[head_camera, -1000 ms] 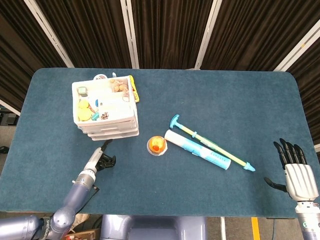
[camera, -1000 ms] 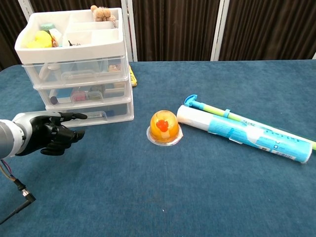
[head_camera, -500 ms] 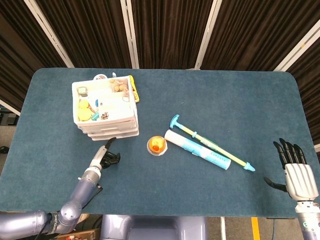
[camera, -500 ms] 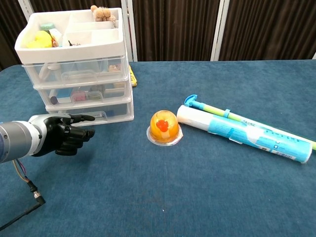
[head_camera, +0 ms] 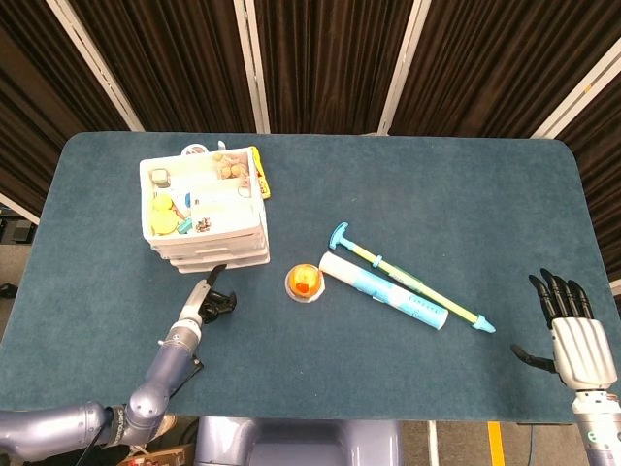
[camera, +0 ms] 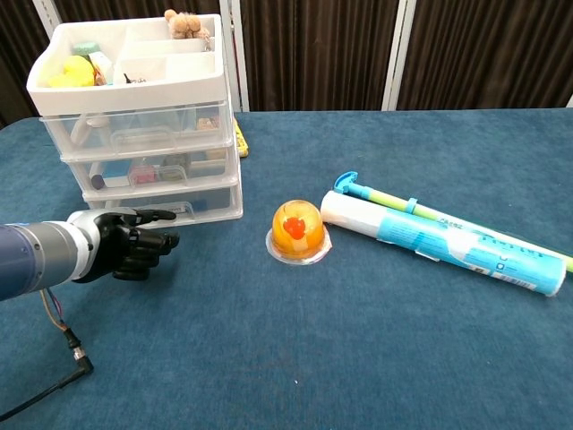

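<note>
White drawer unit [camera: 143, 116]: left robot hand [camera: 130, 242] moved closer.

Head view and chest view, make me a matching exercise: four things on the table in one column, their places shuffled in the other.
Things:
1. left hand
2. jelly cup
3. right hand
4. drawer unit

Places:
A. far-left part of the table, toys on top
B. near table edge, far right, fingers spread
C. just before the bottom drawer
D. between the drawers and the white tube

Pairs: 1-C, 2-D, 3-B, 4-A
</note>
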